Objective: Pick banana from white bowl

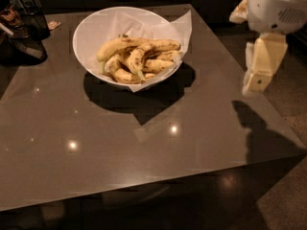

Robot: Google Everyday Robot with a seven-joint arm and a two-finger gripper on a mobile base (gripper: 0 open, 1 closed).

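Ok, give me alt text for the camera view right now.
A white bowl lined with paper holds a pile of ripe speckled bananas at the far side of a dark glossy table. The gripper hangs by the table's right edge, well clear of the bowl; dark containers sit far left.

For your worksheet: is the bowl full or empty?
Not empty: bananas lie piled in the bowl. The hand hangs beside the table.

The cream gripper (255,83) hangs by the right edge of the glossy grey-brown table (144,147), well apart from the wide white paper-lined bowl (88,32). Bare tabletop lies between them. Dark containers (19,28) crowd the far-left corner near the bowl.
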